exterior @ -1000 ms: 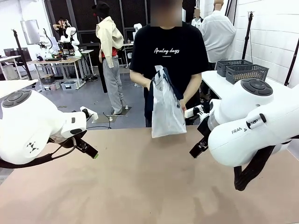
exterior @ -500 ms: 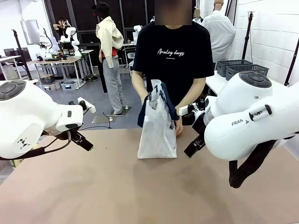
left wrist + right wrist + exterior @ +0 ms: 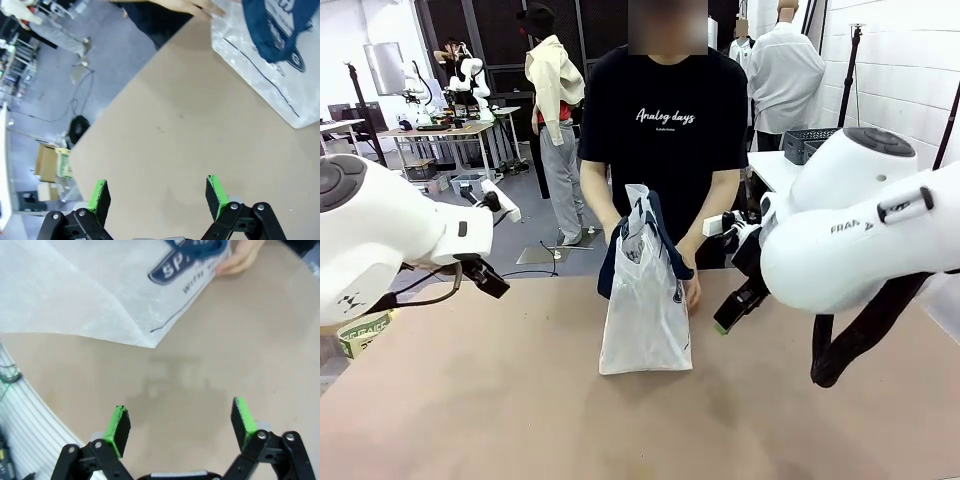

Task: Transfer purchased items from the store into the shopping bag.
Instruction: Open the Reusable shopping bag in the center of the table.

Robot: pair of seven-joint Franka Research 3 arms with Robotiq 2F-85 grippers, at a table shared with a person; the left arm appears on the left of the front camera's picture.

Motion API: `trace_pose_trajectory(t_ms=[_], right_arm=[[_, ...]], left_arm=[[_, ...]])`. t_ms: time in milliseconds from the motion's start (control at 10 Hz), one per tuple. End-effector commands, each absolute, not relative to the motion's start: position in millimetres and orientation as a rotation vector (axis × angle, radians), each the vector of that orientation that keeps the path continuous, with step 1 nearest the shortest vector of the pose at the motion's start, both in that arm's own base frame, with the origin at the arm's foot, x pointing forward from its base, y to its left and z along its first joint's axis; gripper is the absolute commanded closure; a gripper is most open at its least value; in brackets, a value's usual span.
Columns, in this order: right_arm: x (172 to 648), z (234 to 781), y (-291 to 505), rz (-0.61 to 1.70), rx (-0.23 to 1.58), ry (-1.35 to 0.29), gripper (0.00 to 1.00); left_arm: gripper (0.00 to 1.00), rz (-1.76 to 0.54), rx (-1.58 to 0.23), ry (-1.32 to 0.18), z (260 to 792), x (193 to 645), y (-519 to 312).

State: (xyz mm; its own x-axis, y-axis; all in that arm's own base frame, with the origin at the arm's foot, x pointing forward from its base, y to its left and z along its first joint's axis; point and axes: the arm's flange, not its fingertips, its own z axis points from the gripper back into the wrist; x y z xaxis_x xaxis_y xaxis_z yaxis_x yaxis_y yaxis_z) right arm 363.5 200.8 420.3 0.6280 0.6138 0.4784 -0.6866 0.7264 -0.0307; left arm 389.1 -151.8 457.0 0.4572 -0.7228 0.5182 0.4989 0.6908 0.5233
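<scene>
The shopping bag (image 3: 645,300), whitish translucent plastic with dark navy handles, stands upright on the brown table (image 3: 570,420) near its far edge. A person in a black T-shirt steadies it with both hands. My left gripper (image 3: 488,277) hovers open over the table's left side, well left of the bag. My right gripper (image 3: 735,305) hangs open just right of it. In the left wrist view the left gripper (image 3: 157,192) is open over bare table, with the bag (image 3: 260,65) at the upper right. In the right wrist view the right gripper (image 3: 181,420) is open below the bag (image 3: 90,295). The purchased items are out of view.
The person's hand (image 3: 240,257) rests at the bag's edge. Dark grey lattice baskets (image 3: 807,142) sit on a white side table behind my right arm. A green-and-cream printed box stands beyond the table's left edge.
The person has lowered the bag onto the table and shifted it left, closer to me. My left gripper rose and turned, and my right drifted slightly; their jaws stayed open.
</scene>
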Motion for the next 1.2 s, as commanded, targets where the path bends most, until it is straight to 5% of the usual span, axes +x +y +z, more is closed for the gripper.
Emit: trace_pose_trajectory(t_ms=[0, 100, 200, 800, 1100], right_arm=[[364.6, 438.8, 198.7, 0.788, 0.178, -0.483, 0.00], [364.7, 441.1, 200.6, 0.785, 0.136, -0.508, 0.00], [361.7, 431.3, 203.1, 0.761, 0.168, -0.484, 0.00], [362.8, 435.5, 204.3, 0.765, 0.158, -0.484, 0.00], [369.8, 455.6, 211.0, 0.770, 0.255, -0.477, 0.00]], left_arm=[[0.00, -0.774, 0.372, -0.809, 448.5, 372.8, -155.0], [0.00, -0.782, 0.229, -0.646, 444.1, 374.6, -156.1], [0.00, -0.783, 0.353, -0.805, 464.2, 385.2, -154.3], [0.00, -0.781, 0.339, -0.788, 464.6, 383.9, -156.0], [0.00, -0.846, 0.031, -0.634, 497.7, 380.0, -165.2]])
